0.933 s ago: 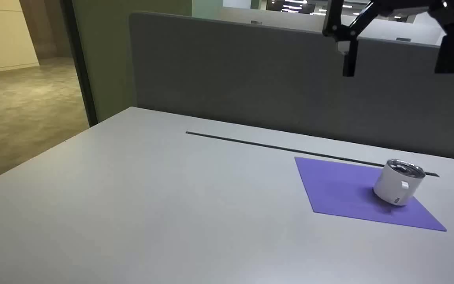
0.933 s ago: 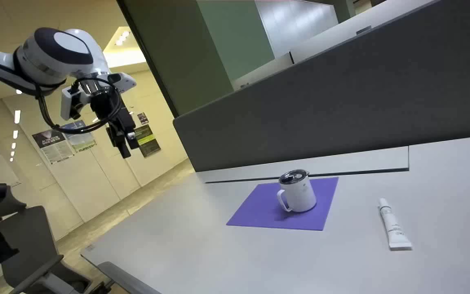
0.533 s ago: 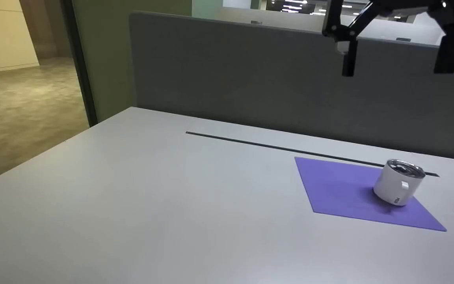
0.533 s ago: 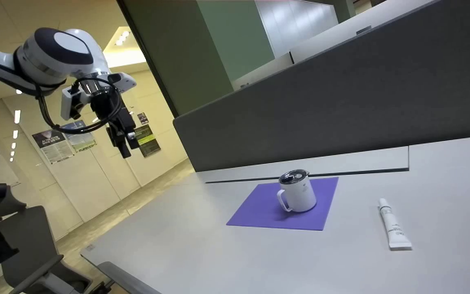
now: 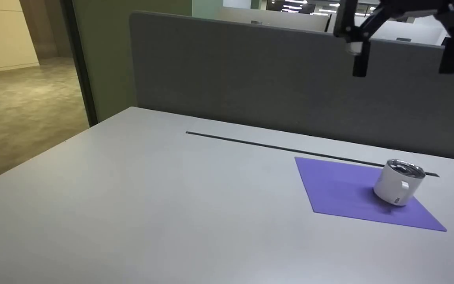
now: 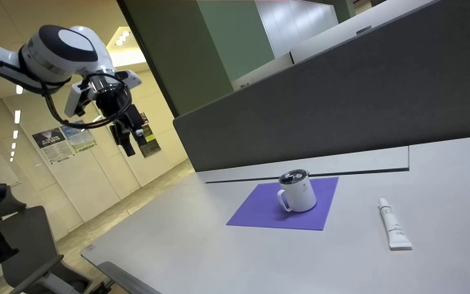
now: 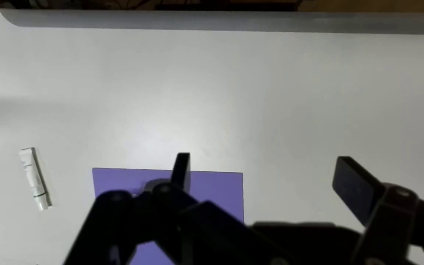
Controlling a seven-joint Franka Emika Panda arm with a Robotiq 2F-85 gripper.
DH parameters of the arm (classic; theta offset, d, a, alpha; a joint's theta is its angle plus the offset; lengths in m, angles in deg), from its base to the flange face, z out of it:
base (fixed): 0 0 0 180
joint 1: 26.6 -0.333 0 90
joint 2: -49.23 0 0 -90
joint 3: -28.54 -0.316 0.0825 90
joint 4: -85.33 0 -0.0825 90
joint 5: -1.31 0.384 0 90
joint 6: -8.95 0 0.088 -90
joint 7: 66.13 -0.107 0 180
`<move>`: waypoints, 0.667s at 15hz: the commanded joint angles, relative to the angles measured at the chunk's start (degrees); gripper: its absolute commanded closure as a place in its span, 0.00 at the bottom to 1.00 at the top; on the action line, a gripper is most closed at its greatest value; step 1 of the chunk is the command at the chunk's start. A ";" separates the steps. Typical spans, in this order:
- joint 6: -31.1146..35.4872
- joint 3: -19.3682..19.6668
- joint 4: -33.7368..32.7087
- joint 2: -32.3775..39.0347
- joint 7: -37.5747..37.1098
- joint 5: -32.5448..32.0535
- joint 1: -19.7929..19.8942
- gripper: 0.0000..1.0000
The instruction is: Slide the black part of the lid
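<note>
The black jaws, wide apart, moved a bit. A tall grey wall stands behind the round white mug; flat white surface spreads wide in front.

Ceiling lamps burn white above yellow walls, while the grey partition before me looks dim. The mug drops a soft shadow on the purple mat, its lid glinting. In the wrist view pale glare pools on the table and the near-black jaws blur.
</note>
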 commanded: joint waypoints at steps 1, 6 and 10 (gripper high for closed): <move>1.69 6.34 -3.25 3.25 11.52 -3.95 1.00 0.00; 2.74 13.06 -12.83 10.24 15.15 -15.40 6.06 0.00; 3.33 15.95 -14.45 11.02 15.28 -14.82 6.71 0.00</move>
